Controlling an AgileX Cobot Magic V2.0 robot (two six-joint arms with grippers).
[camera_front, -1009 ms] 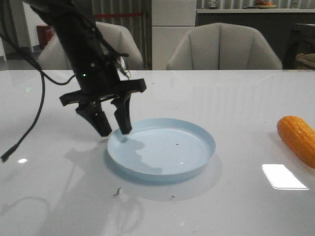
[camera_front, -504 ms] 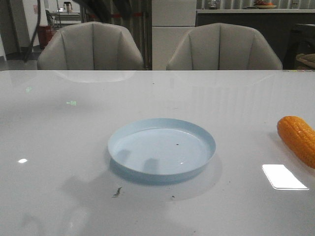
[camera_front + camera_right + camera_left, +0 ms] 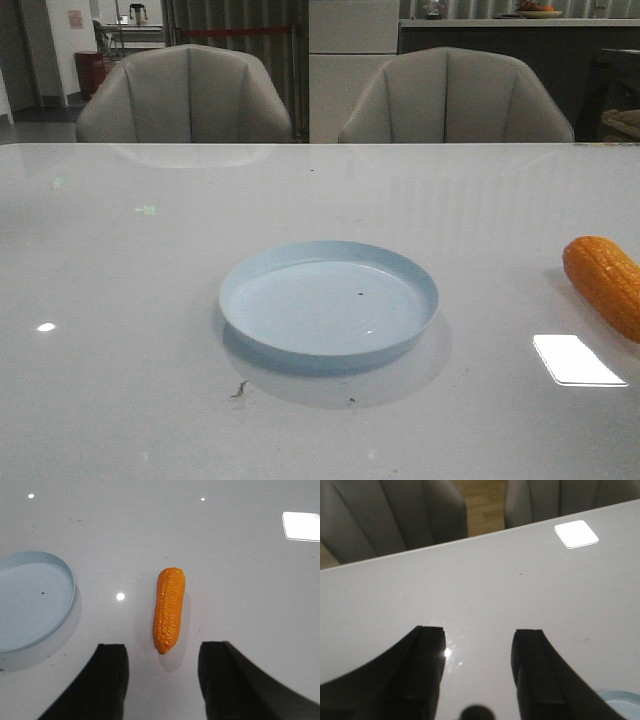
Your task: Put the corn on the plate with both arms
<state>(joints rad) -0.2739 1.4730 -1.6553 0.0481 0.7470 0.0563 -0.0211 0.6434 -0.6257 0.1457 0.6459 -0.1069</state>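
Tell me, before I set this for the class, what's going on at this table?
Nothing is being held. The corn lies on the white table, to the right of the empty blue plate and apart from it. The right claw hangs open above the corn. The left claw is open too, over bare table beside the plate's edge.

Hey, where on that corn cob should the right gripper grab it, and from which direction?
Grip the corn across its thick middle, coming straight down from above. It lies flat on the table, apart from the plate, and the open right gripper is still well above it. The tapered tip nearest the fingers would likely slip, so the fuller midsection looks safer.
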